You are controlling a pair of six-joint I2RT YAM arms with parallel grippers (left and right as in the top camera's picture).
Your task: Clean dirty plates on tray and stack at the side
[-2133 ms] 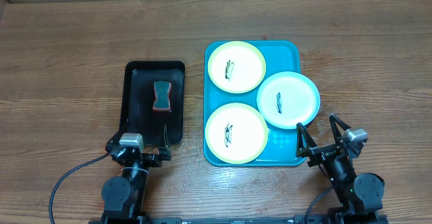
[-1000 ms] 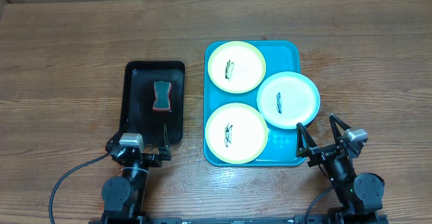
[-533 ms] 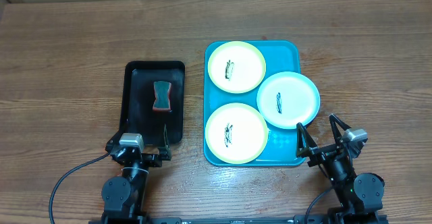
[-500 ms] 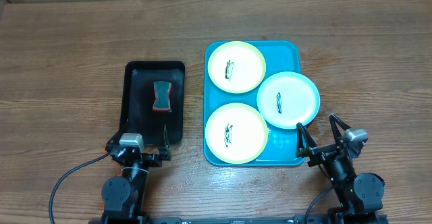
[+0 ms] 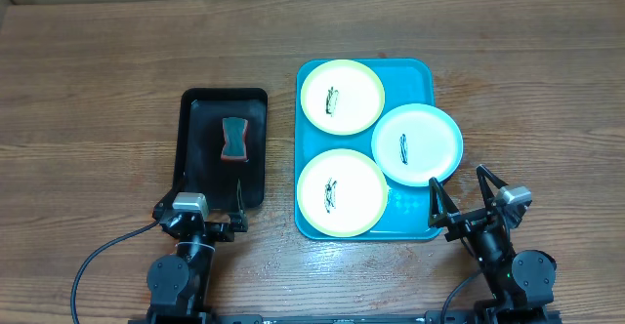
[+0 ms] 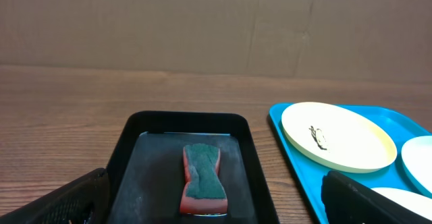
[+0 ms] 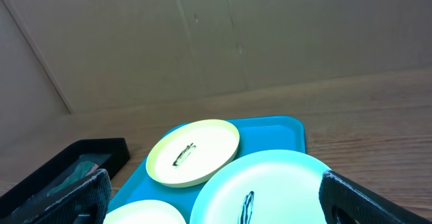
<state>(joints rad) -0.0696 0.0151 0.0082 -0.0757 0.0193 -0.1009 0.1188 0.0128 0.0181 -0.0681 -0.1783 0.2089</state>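
Your wooden table [image 5: 117, 70] carries a turquoise tray [image 5: 418, 74] right of centre, with a smaller black tray [image 5: 195, 109] just to its left. All three plates lie flat on the turquoise tray, each scribbled at its centre: the far yellow-green plate [image 5: 342, 96], the near yellow-green plate [image 5: 342, 193], and the pale blue plate [image 5: 417, 144] overhanging the right rim. A sponge [image 5: 233, 140] lies in the black tray. Your left gripper [image 6: 214, 180] and right gripper [image 5: 457, 187] both stand spread wide, grasping nothing.
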